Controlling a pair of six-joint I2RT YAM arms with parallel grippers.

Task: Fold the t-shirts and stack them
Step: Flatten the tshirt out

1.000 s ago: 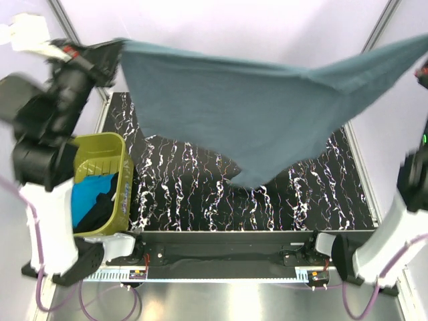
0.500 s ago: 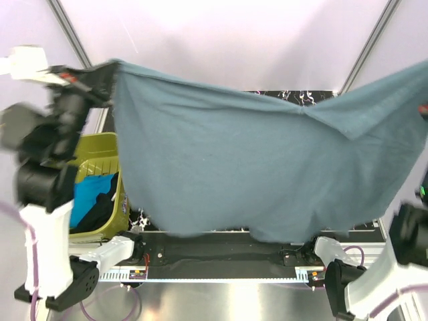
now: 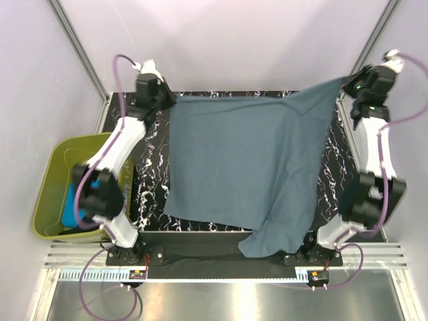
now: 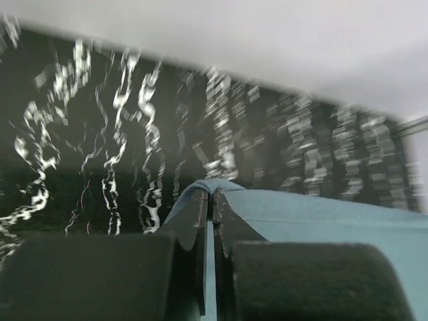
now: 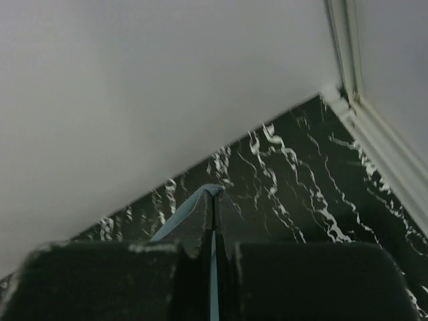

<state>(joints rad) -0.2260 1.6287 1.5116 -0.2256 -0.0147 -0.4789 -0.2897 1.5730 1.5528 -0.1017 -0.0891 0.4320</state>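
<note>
We count two arms, so two end effectors: the left end effector [image 4: 212,198] and the right end effector [image 5: 214,202]. There is one desk [image 3: 150,184], one grey-blue t-shirt [image 3: 241,160], one olive tub [image 3: 52,168] and one turquoise t-shirt [image 3: 69,204]. We cannot identify one dark patch beside it.

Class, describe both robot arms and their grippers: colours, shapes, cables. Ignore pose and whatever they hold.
Both the left arm and right arm have white links, black joint housings and looping purple cables. The left gripper and right gripper have black, blocky, flat-faced fingers.
</note>
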